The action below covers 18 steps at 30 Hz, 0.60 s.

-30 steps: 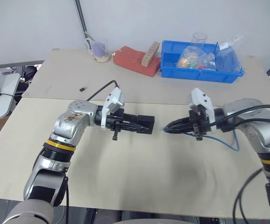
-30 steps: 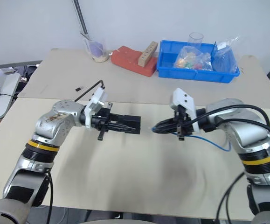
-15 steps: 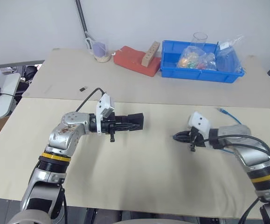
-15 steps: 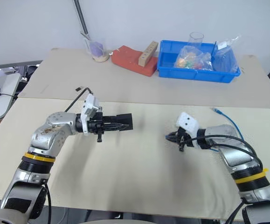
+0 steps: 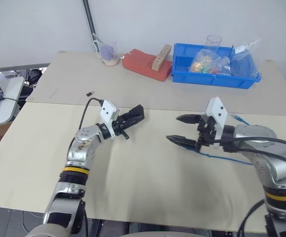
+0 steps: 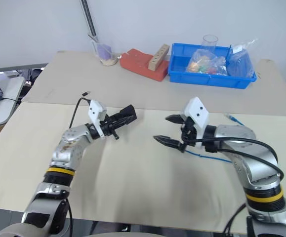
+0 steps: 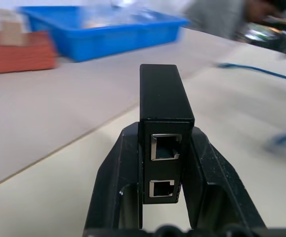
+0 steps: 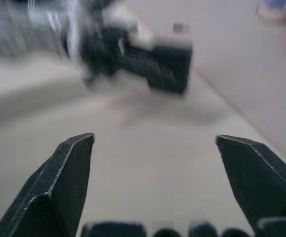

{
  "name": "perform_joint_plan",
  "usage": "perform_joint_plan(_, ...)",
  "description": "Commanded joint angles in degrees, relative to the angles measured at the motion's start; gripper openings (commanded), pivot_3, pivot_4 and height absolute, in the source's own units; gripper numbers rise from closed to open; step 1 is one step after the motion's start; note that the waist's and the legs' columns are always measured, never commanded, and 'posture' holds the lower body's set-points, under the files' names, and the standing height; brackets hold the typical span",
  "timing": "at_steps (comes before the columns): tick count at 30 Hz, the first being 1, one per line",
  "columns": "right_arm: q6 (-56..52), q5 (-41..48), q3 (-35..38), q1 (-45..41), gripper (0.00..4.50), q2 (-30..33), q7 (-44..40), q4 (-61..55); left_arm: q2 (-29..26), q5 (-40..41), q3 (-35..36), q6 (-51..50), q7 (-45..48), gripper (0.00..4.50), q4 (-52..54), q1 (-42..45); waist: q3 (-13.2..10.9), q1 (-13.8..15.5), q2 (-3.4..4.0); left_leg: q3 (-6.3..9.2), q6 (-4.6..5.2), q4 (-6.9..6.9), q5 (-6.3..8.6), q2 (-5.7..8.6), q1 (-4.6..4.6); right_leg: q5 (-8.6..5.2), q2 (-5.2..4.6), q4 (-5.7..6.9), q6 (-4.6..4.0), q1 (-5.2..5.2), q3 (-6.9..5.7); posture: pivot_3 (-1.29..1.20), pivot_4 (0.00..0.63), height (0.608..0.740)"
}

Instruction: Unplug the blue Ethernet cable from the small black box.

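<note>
Left of the spread, empty right claw (image 5: pixel 183 130), the small black box (image 5: pixel 135 114) sits pinched in the left claw (image 5: pixel 131 117), ports bare, while the blue Ethernet cable (image 5: pixel 231 160) lies loose on the counter (image 5: pixel 147 192) just right of that right claw, nearer it.

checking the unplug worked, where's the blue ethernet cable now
The blue Ethernet cable lies on the table on the right side, beside the right arm behind the open right gripper, apart from the small black box.
</note>
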<state>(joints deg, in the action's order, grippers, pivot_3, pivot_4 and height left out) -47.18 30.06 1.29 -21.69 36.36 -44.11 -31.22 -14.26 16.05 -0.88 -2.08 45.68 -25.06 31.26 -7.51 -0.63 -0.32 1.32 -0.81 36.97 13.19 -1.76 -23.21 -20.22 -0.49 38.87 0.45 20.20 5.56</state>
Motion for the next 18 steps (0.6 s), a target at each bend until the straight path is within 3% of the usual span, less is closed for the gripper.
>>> perform_joint_plan(1, -2.2, 0.7, 2.2, -0.4, 4.31, -1.4, 5.8, -3.8, 1.2, -3.1, 0.9, 8.8, -3.0, 0.55, -6.8, 2.8, 0.0, 0.1, -0.02, 0.01, 0.0, 0.0, 0.0, 0.03, -0.02, 0.0, -0.02, 0.0, 0.0, 0.0, 0.0, 0.0, 0.15, 0.74)
perform_joint_plan(10, -0.9, -0.7, 2.2, 0.5, 4.31, -0.9, 10.1, -2.8, 4.0, -6.4, 0.9, 18.8, -5.3, 0.55, -21.2, 6.6, 0.0, -0.3, -0.02, 0.0, 0.0, -0.01, 0.0, 0.15, -0.04, 0.0, -0.02, 0.02, 0.0, 0.01, -0.01, 0.0, 0.15, 0.74)
perform_joint_plan(18, -1.0, -0.8, 2.5, -0.1, 4.35, 0.2, 10.8, -2.0, 2.9, -5.8, 1.9, 18.2, -2.9, 4.47, -19.7, 4.2, 0.0, -0.4, -0.02, 0.0, 0.0, -0.02, 0.0, 0.14, -0.01, 0.0, 0.02, 0.03, 0.0, 0.01, -0.01, 0.0, 0.15, 0.74)
